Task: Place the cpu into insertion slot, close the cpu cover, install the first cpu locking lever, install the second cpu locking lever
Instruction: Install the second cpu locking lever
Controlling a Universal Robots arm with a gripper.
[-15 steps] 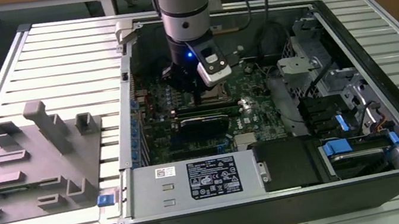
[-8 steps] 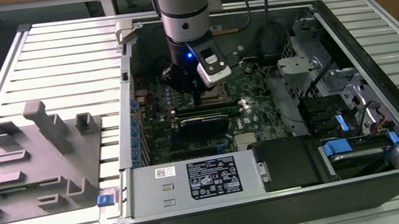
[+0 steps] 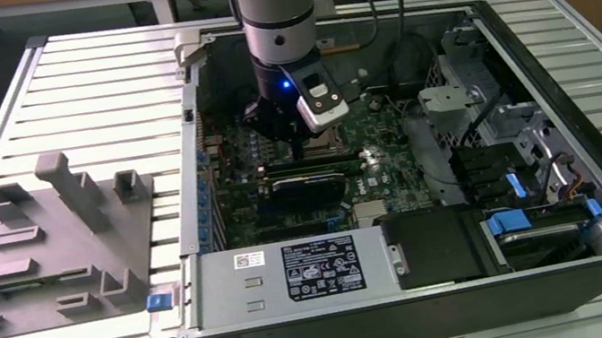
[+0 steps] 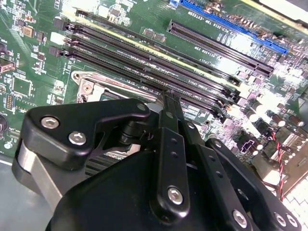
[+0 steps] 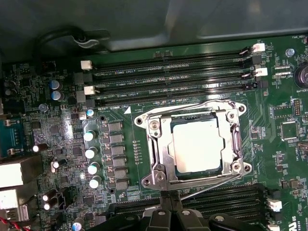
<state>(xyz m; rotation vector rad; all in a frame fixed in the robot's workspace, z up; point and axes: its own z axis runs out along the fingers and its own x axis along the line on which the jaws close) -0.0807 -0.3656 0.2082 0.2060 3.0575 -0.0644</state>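
The black gripper [image 4: 168,103] reaches over the green board [image 4: 29,62], its two fingers [image 4: 169,115] pressed together into one thin tip that ends at the near edge of the long black memory slots [image 4: 144,60]. At about nine o'clock from the tip, one corner of the silver socket frame [image 4: 86,84] shows, with a screw in it. A blue slot [image 4: 231,24] lies toward one o'clock beyond a further black slot [image 4: 216,45], and small capacitors [image 4: 276,118] stand at three o'clock.

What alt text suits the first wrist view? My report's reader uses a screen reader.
The cpu sits in the insertion slot with the silver cpu cover closed around it, on a green motherboard. Memory slots run beside it.
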